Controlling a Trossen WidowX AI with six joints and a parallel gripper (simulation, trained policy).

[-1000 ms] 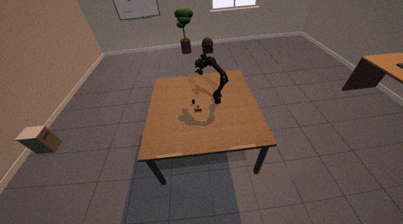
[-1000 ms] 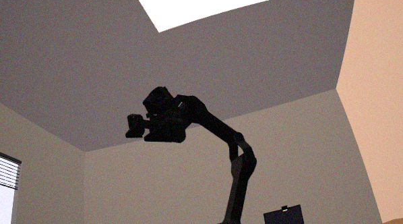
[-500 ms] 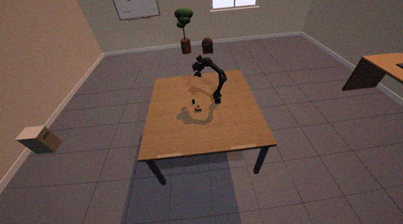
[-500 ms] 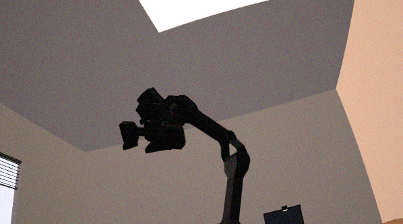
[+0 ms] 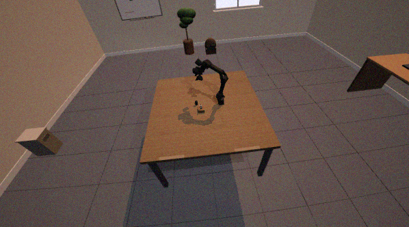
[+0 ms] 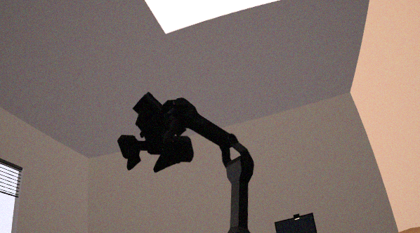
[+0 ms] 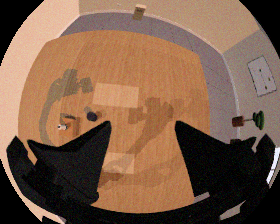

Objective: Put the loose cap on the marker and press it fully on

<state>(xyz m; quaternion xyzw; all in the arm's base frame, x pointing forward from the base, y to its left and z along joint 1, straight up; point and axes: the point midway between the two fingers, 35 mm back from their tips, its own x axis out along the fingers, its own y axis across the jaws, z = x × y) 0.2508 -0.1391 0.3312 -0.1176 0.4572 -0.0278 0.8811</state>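
The small holder block (image 5: 201,111) (image 7: 71,131) sits on the table. The marker (image 5: 201,107) (image 7: 62,127) stands in it with its pale tip showing, uncapped. The dark cap (image 5: 196,102) (image 7: 92,116) stands loose on the table beside the block. My black gripper (image 5: 198,79) (image 6: 142,170) (image 7: 143,123) is open, with nothing between its fingers. It hangs high above the table, tilted downward. In the wrist view the cap and the block lie to the left, near the left fingertip in the picture but far below it.
The wooden table (image 5: 212,139) (image 7: 156,55) carries the arm's base (image 5: 220,99) to the right of the block in the top view. Shadows of the arm fall across the tabletop around the block. A potted plant (image 5: 188,46) stands on the floor beyond the table.
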